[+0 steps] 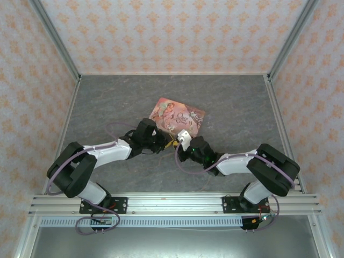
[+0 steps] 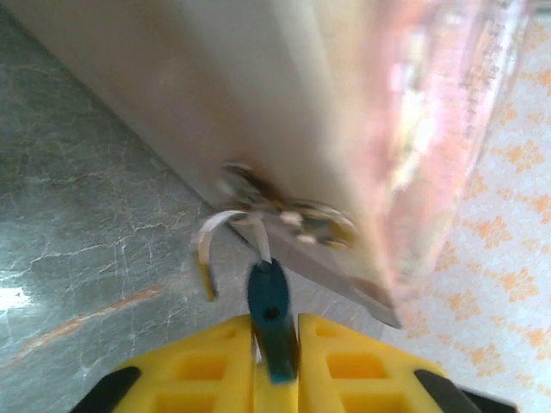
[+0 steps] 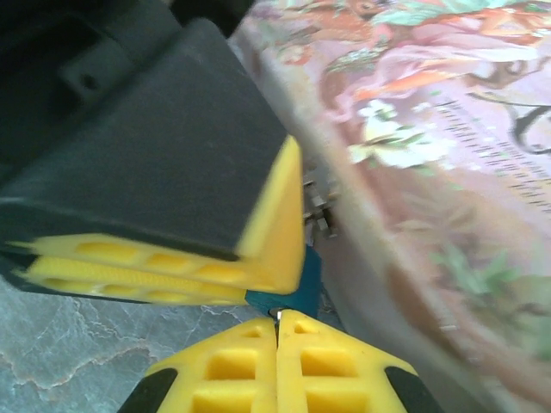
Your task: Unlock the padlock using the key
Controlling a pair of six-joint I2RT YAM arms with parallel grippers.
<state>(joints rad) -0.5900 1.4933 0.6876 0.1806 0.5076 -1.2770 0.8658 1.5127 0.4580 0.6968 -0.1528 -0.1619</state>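
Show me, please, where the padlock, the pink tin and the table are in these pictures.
padlock (image 2: pixel 270 305): left wrist view, on its teal body.
pink tin (image 1: pixel 177 115): top external view, on its illustrated lid.
table (image 1: pixel 236 107): top external view, on the bare grey surface right of the tin.

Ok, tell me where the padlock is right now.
The padlock is pinched in the left gripper at the tin's near edge, mid-table; in the right wrist view the right gripper sits right under it.
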